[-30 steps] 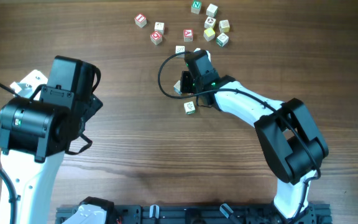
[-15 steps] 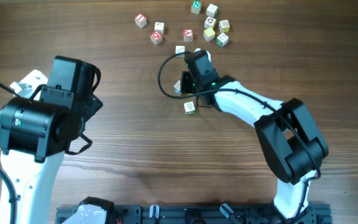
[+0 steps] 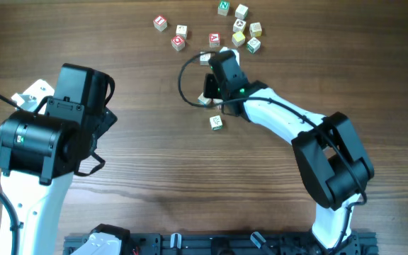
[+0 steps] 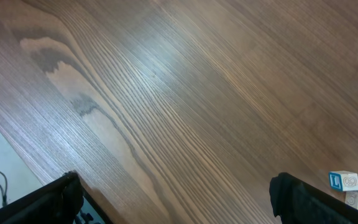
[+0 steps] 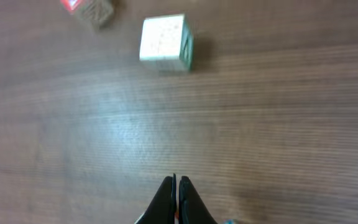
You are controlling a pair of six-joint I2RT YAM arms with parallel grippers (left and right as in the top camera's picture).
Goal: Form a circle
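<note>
Small pale wooden letter cubes lie scattered at the far middle of the table, with a tighter clump (image 3: pixel 244 35) at the back right; no circle shows among them. My right gripper (image 3: pixel 215 65) (image 5: pixel 176 180) is shut with nothing visible between its tips. It points at a pale cube with a green side (image 5: pixel 165 38) (image 3: pixel 205 58), a short gap ahead. A red-marked cube (image 5: pixel 87 9) lies beyond it to the left. Two more cubes (image 3: pixel 205 100) (image 3: pixel 217 122) sit beside the right arm. My left gripper (image 4: pixel 174 180) hangs open over bare wood, far to the left.
The left arm (image 3: pixel 48 134) stands at the table's left side. A black cable (image 3: pixel 184 81) loops off the right wrist above the table. Loose cubes (image 4: pixel 344 181) show at the right edge of the left wrist view.
The right gripper has shifted slightly toward the back, closer to the cube ahead of it, and uncovered more of the cube beside it. The left arm has not moved.
</note>
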